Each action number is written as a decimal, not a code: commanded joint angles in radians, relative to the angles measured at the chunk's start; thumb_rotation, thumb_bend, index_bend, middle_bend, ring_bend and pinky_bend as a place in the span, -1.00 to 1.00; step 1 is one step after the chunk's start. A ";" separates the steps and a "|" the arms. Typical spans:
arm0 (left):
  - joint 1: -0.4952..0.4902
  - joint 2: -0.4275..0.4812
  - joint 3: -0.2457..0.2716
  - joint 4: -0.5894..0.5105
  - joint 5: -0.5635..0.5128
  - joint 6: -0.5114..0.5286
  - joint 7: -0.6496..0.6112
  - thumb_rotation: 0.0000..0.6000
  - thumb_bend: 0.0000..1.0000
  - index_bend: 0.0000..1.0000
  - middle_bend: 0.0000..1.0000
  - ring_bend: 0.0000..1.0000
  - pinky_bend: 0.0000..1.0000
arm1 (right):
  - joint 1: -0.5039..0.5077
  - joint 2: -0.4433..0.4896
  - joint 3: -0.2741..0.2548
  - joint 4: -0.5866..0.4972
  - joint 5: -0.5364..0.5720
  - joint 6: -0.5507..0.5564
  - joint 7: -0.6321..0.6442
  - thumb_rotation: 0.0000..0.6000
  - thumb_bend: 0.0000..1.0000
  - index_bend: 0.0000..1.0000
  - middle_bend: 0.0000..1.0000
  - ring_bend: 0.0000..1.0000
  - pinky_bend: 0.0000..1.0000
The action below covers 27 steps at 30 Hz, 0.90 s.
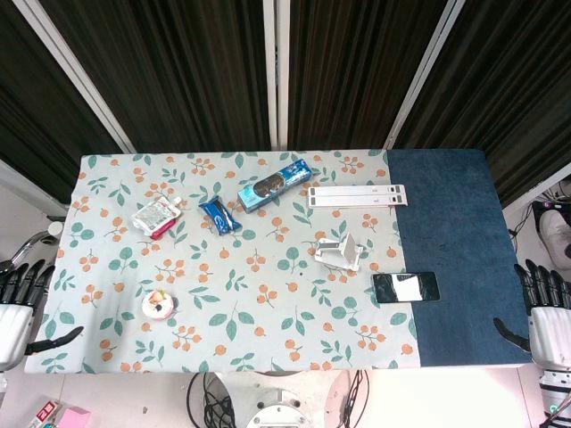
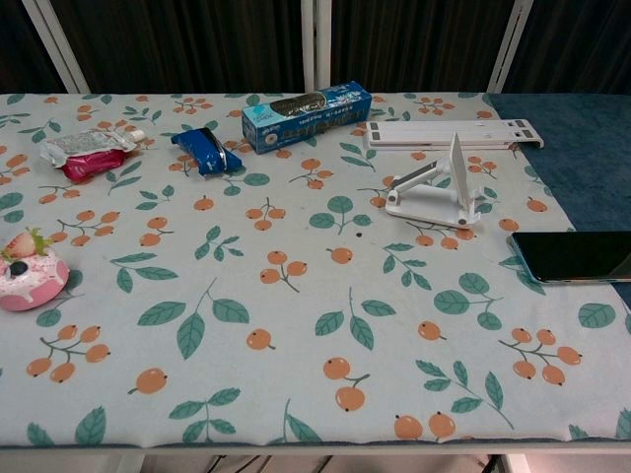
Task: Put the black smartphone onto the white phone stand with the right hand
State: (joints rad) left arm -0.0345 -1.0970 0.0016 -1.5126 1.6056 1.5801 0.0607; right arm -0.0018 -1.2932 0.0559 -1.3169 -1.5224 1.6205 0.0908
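The table (image 1: 116, 223) carries a floral cloth over most of its top, with a plain blue cloth (image 1: 451, 241) covering its right end. A long white slatted bar (image 1: 356, 195) lies flat near the far edge, and just left of it sits a blue box (image 1: 273, 185), angled.

The black smartphone (image 1: 405, 286) lies flat, face up, across the seam where the floral cloth meets the blue one, on the near right of the table. The white phone stand (image 1: 339, 251) stands just beyond and left of it, close by but apart, its back plate upright in the chest view (image 2: 438, 187).

The left hand (image 1: 20, 308) hangs off the table's left edge, fingers spread and holding nothing. The right hand (image 1: 542, 310) hangs off the right edge, likewise spread and empty, well apart from the phone. Neither hand shows in the chest view.

Left of the box lie a small blue packet (image 1: 219, 215) and a silver and pink pouch (image 1: 156, 217). Nearer the front left sits a small pink toy cake (image 1: 159, 305) with a strawberry on top.
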 commanded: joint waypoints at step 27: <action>0.009 -0.008 0.002 0.029 -0.010 0.002 -0.048 -0.48 -0.98 -0.90 -0.92 -1.00 -0.75 | 0.041 0.037 -0.011 -0.117 -0.005 -0.107 -0.103 1.00 -0.88 -1.00 -1.00 -1.00 -1.00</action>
State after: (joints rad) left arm -0.0257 -1.1054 0.0032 -1.4836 1.5955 1.5818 0.0124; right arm 0.0303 -1.2630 0.0494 -1.4151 -1.5286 1.5327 0.0086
